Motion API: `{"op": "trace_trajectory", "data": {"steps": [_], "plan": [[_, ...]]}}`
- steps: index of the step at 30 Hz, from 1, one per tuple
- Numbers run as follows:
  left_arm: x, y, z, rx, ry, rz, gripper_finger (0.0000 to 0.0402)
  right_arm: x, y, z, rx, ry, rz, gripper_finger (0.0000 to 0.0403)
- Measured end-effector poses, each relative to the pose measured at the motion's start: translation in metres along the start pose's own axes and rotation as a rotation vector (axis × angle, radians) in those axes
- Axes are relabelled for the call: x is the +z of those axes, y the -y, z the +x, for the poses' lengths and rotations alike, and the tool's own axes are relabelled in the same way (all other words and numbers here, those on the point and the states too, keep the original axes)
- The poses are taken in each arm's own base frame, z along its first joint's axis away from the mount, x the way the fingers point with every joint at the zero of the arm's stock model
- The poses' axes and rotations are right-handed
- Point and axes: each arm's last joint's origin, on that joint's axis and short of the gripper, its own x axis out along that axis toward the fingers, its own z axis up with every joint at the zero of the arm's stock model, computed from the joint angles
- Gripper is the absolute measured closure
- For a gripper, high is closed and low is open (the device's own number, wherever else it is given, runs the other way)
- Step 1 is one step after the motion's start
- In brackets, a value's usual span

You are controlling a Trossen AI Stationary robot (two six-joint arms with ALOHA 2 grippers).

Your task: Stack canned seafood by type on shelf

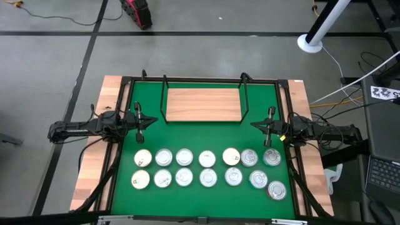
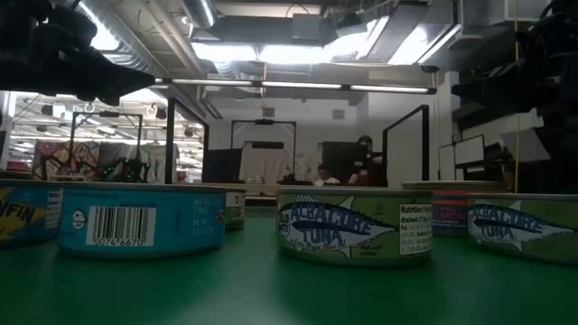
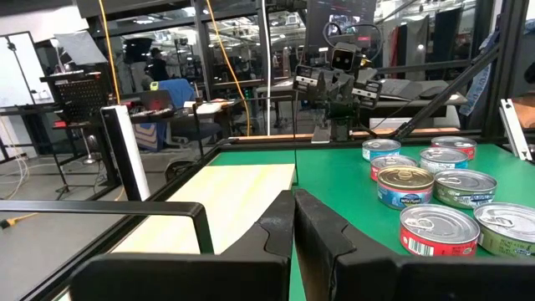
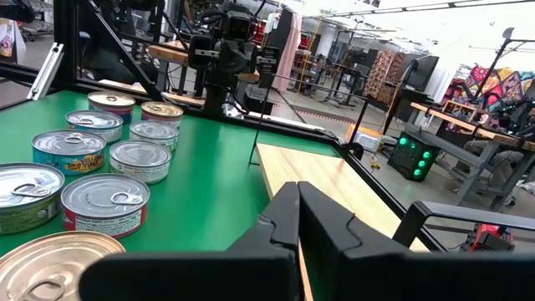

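Note:
Several short round tins (image 1: 207, 167) stand in two rows on the green mat near its near edge, with silvery or pale gold lids and teal, red or green sides; they also show as tins (image 3: 435, 188), tins (image 4: 109, 167) and tins (image 2: 352, 226). The shelf (image 1: 203, 104), a light-wood board between black wire uprights, lies on the mat's far half and carries nothing; it is also the board (image 3: 226, 196) and the board (image 4: 326, 188). My left gripper (image 1: 152, 121) (image 3: 294, 196) hovers shut off the shelf's left end. My right gripper (image 1: 255, 125) (image 4: 298, 188) hovers shut off its right end.
A black metal frame (image 1: 206, 80) borders the green mat (image 1: 206, 137) on the wooden table (image 1: 90, 175). Bare mat lies between the shelf and the tin rows. Cables and a laptop (image 1: 384, 175) sit beyond the table's right side. People (image 2: 361, 167) are far off in the room.

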Motion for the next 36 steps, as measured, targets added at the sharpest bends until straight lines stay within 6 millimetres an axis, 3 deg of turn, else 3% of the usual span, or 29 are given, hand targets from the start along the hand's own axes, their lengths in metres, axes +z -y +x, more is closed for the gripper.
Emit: {"op": "trace_trajectory", "data": {"steps": [13, 19, 27, 36], "plan": [[0.0000, 0.0000, 0.0000, 0.000, 0.000, -0.056, 0.0394, 0.0003, 0.0000, 0.0000, 0.002, 0.004, 0.008, 0.0393], [0.0000, 0.0000, 0.0000, 0.000, 0.000, -0.050, 0.0394, 0.0040, -0.0020, 0.0001, 0.085, 0.073, 0.018, 0.0393], [0.0000, 0.0000, 0.0000, 0.000, 0.000, -0.084, 0.0394, 0.0083, -0.0011, -0.0003, 0.098, 0.110, 0.220, 0.0393], [0.0000, 0.0000, 0.0000, 0.000, 0.000, -0.085, 0.0394, 0.0094, -0.0008, -0.0005, 0.099, 0.113, 0.275, 0.0391]]}}
